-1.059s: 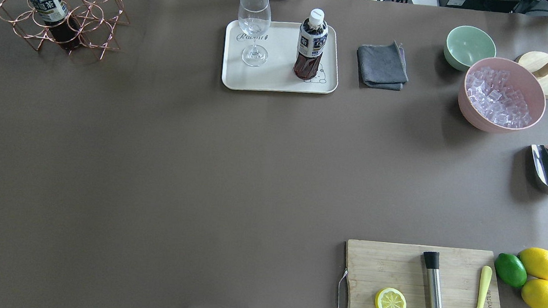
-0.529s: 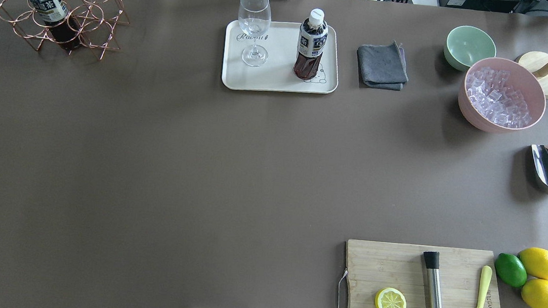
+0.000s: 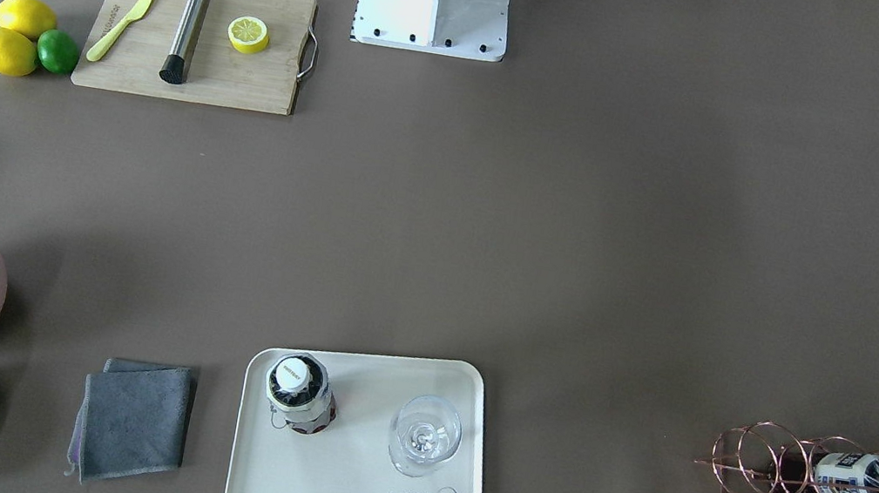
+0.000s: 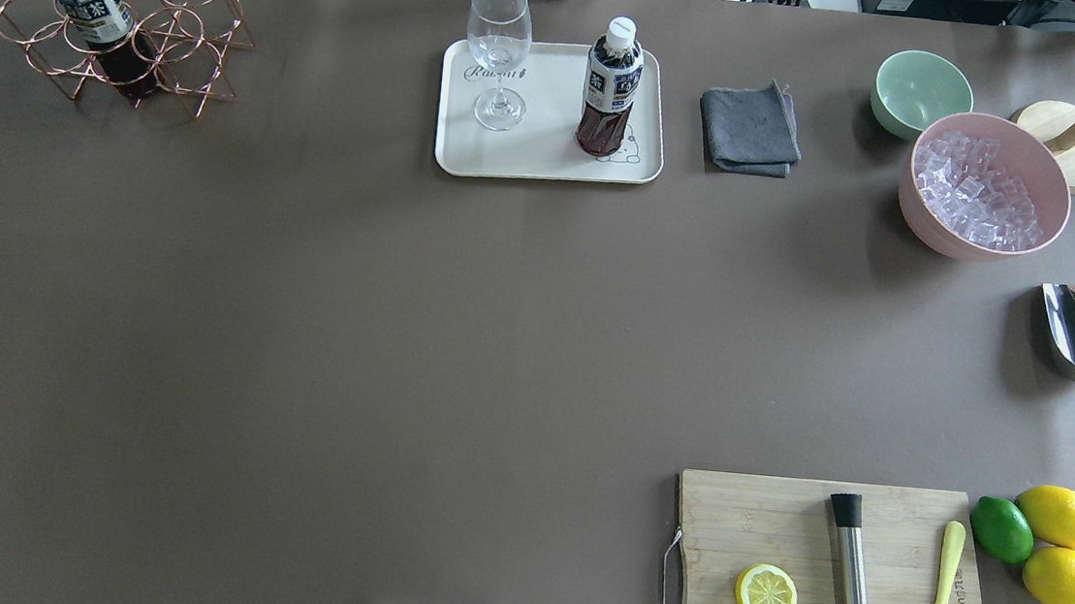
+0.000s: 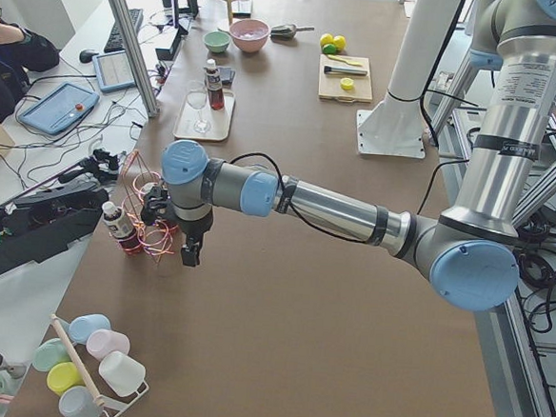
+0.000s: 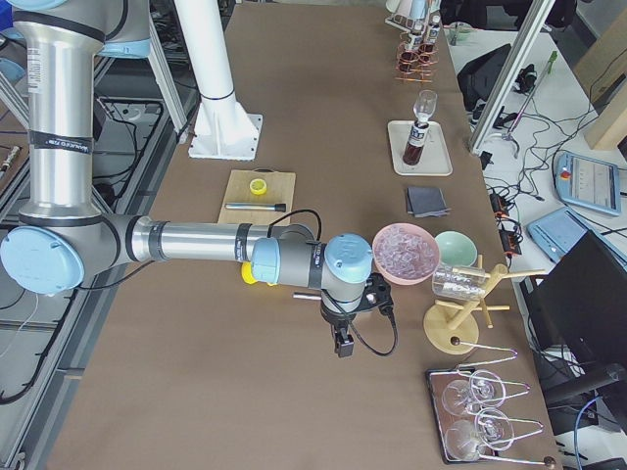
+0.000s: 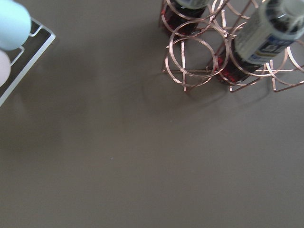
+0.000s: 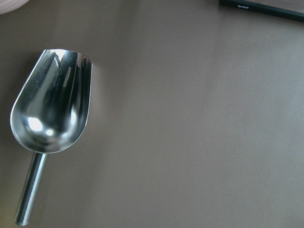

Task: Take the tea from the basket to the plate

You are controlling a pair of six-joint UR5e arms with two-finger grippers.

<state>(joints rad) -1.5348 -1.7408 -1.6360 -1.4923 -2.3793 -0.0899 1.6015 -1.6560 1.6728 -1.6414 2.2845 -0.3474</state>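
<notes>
tea bottle (image 4: 611, 90) on cream tray (image 4: 540, 161), two in copper rack (image 4: 180, 47); i cannot tell if my left tool (image 5: 192, 252) or right tool (image 6: 343, 345) grips.

R arm (image 6: 196, 240), near & large, reaches low across the desk (image 6: 294, 411). Its tool (image 6: 343, 345) points down, near side of the pink ice bowl (image 6: 405, 253); jaws too small to judge. Mint bowl (image 6: 456, 248) sits right of that bowl. Farther off: grey cloth (image 6: 426, 201), then plate (image 6: 438, 147) w/ tea (image 6: 414, 145) upright & a glass (image 6: 424, 104). Basket (image 6: 409, 61) at far end. Wooden board (image 6: 257, 196) w/ lemon half (image 6: 259, 185) on the left.
</notes>
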